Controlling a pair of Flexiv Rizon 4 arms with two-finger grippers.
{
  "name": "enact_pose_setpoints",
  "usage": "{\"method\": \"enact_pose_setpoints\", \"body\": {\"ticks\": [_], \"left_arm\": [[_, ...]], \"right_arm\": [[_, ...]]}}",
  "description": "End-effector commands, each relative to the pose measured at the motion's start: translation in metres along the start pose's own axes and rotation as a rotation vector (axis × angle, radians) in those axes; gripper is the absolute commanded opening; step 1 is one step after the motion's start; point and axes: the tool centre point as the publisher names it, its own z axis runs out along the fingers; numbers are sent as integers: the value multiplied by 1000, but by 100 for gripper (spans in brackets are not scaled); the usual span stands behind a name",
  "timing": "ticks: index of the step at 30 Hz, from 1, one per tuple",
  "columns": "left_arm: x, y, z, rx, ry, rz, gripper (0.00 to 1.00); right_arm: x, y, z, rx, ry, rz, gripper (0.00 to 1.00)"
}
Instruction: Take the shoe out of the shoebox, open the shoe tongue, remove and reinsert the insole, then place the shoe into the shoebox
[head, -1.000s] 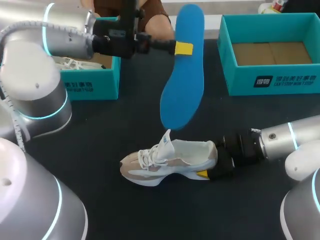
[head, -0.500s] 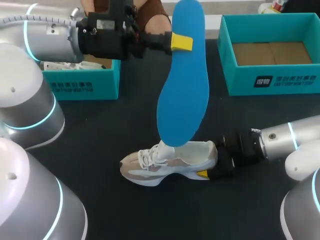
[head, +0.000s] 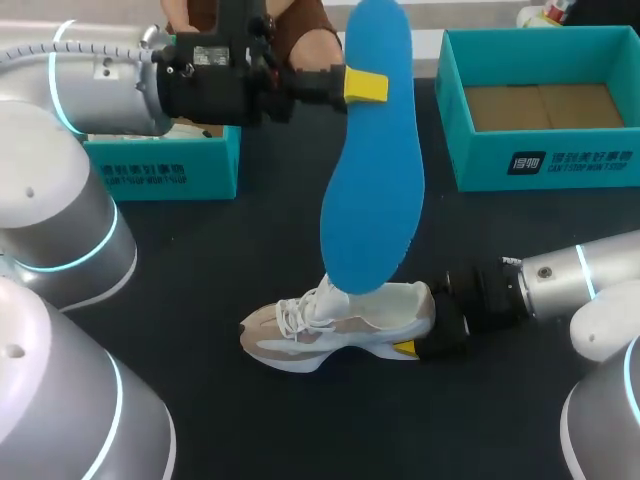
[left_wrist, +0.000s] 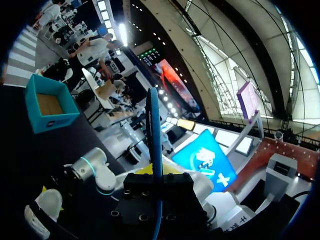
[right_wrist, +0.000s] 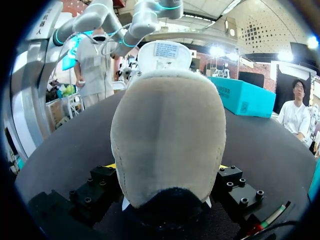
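We see a smooth, matt insole (head: 370, 170), a soft cloth shoe (head: 350, 320) with a fuzzy heel, a cardboard shoebox (head: 545, 160) and a matt dark bench (head: 230, 250).

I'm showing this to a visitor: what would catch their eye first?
The big blue insole, hanging from the left gripper mid-table, its lower tip at the opening of the white shoe. Then the right gripper clamping that shoe's heel, with an open teal shoebox at far right.
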Motion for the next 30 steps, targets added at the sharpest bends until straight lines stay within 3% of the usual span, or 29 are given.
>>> {"method": "enact_pose_setpoints", "body": {"ticks": [1, 6, 30], "left_arm": [[8, 10, 11, 16, -70, 14, 0], [16, 14, 20, 79, -87, -8, 0], [34, 26, 29, 32, 14, -168, 0]], "right_arm": [[0, -2, 3, 6, -1, 0, 0], [0, -2, 3, 6, -1, 0, 0], [0, -2, 3, 6, -1, 0, 0]]}}
